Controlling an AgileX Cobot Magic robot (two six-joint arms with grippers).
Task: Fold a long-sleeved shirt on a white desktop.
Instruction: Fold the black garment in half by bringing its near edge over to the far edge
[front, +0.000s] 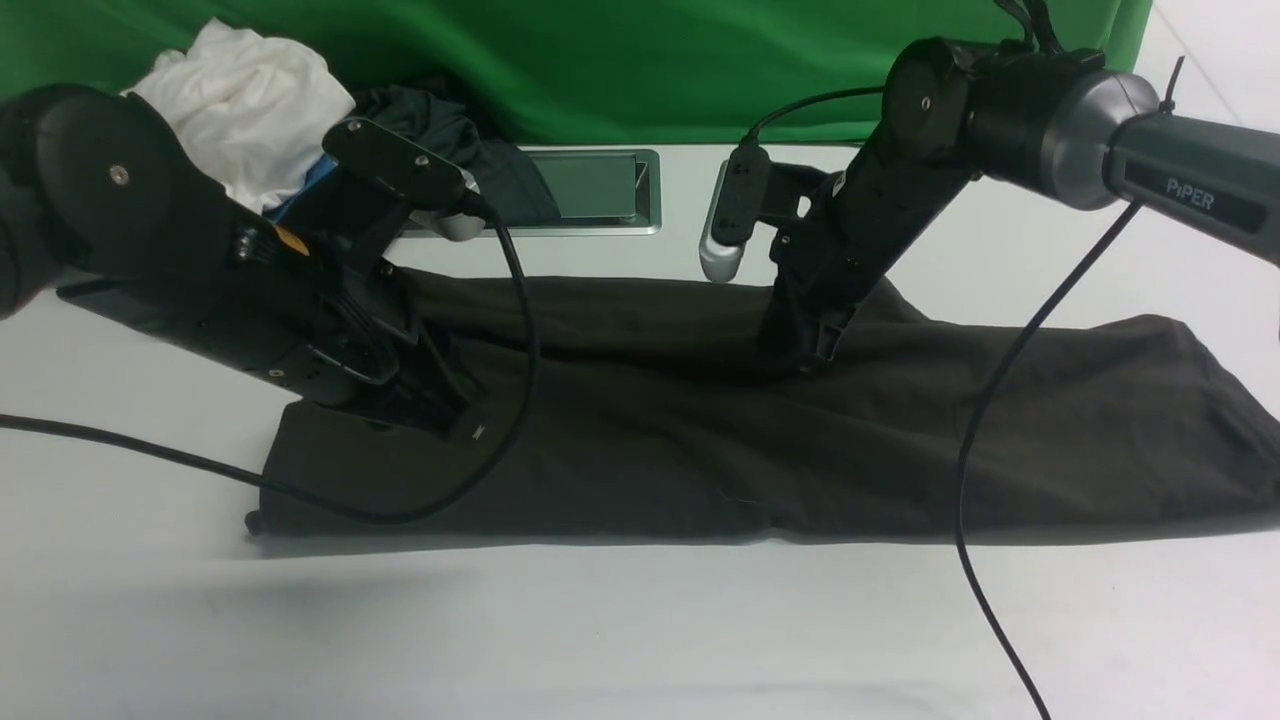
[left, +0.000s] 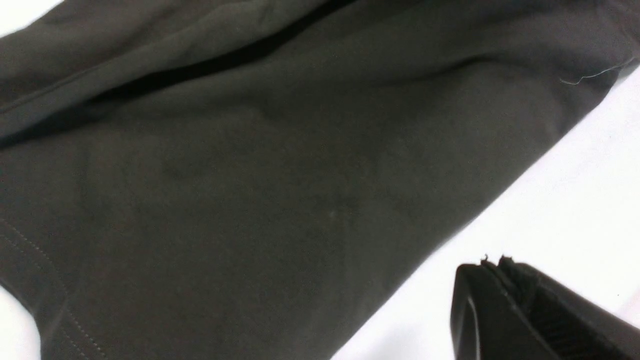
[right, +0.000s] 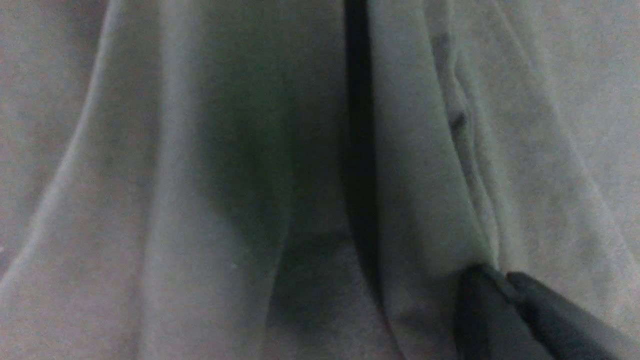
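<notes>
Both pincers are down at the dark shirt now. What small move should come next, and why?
Probably open the right pincer, let go of the fold and lift away toward the back. Its jaws are shut on a pinched ridge of the long-sleeved shirt, which lies as a long band on the white desktop. The left pincer, also shut, shows no cloth between its jaws.

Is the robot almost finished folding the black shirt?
Partway. The long-sleeved shirt already lies as a long narrow band on the white desktop. The right gripper is pinching cloth near the middle; the left gripper is shut over bare desktop. Folding the band shorter is left.
</notes>
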